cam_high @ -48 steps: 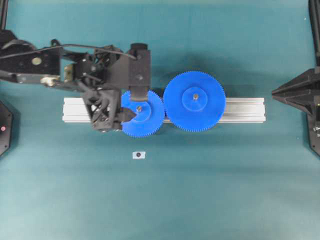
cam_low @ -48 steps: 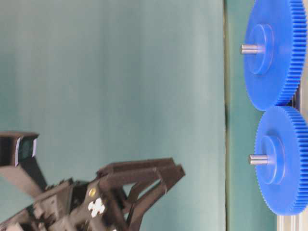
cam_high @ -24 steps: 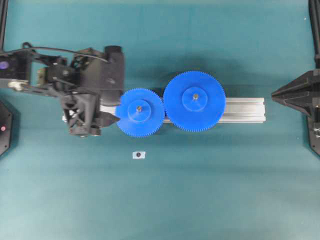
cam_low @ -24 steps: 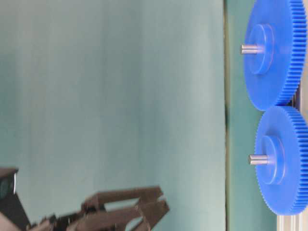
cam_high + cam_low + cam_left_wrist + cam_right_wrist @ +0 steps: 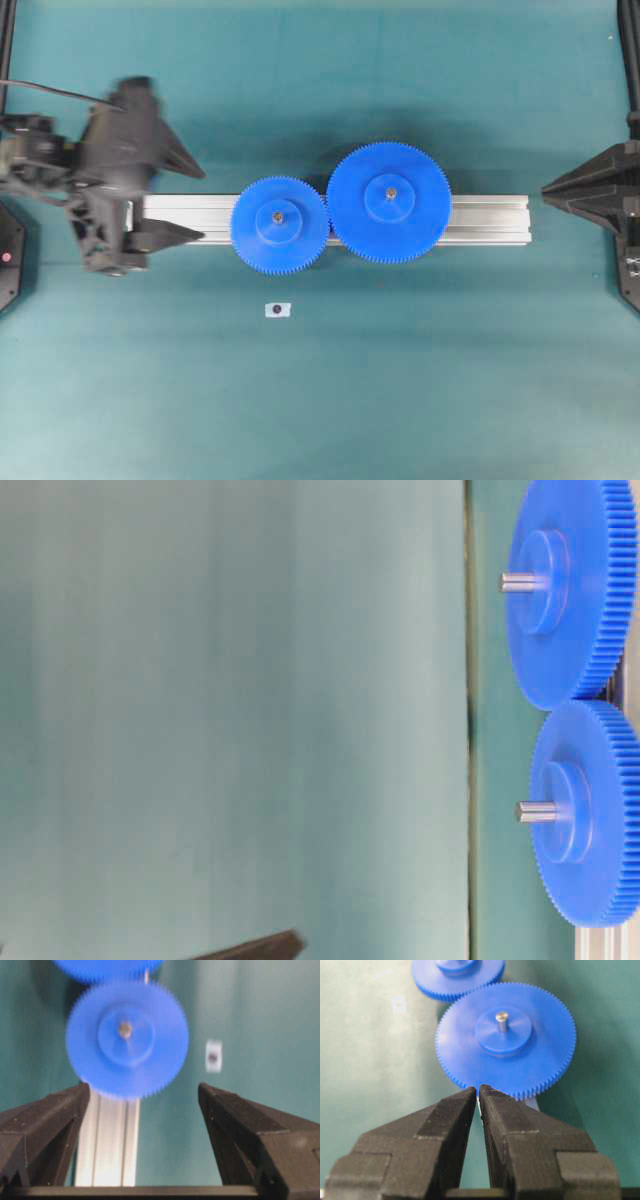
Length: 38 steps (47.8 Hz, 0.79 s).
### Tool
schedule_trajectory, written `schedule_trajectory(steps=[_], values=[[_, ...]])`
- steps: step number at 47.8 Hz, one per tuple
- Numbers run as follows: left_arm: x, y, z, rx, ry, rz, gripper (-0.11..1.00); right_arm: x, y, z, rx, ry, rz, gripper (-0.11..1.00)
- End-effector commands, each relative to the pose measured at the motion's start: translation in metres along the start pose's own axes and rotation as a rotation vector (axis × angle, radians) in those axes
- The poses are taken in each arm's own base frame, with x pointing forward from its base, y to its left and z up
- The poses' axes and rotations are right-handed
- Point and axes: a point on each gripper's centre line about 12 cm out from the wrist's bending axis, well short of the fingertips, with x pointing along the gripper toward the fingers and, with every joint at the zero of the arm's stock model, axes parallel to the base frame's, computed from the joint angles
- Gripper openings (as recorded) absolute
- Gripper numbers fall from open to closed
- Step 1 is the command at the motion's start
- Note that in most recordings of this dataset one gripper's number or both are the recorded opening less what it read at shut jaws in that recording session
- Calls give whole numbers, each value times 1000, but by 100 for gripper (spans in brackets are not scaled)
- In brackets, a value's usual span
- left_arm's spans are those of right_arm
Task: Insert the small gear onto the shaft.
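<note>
The small gear [image 5: 280, 222] sits flat on the aluminium rail [image 5: 480, 220], meshed with the wider blue gear [image 5: 389, 202]. The shaft [image 5: 278, 214] pokes up through its hub; the table-level view shows the pin tip [image 5: 535, 812] standing out of the small gear [image 5: 585, 815]. My left gripper [image 5: 198, 203] is open and empty, left of the gear and apart from it. In the left wrist view the small gear [image 5: 127, 1040] lies beyond the open left gripper [image 5: 143, 1089]. My right gripper [image 5: 548, 187] rests at the right edge, shut on nothing.
A small white tag with a dark dot [image 5: 278, 310] lies on the teal mat in front of the rail. In the right wrist view the shut right gripper [image 5: 478, 1091] points at the wider gear [image 5: 506, 1040] on its own pin [image 5: 502, 1019].
My left gripper has drawn back to the left, away from the small gear, staying open. The gear stays on the shaft. The right arm has not moved.
</note>
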Motion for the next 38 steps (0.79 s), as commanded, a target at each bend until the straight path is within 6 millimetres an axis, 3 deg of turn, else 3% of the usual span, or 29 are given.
schedule_trajectory(steps=[1,18,38], values=[[-14,-1,6,0,-103,-1,86,0,0,4,8,-16,-1,27],[-18,-5,-17,-11,-97,-14,86,-5,0,1,7,-41,4,27],[-22,-5,-21,-38,-101,-17,86,-7,-1,-2,33,-55,7,27]])
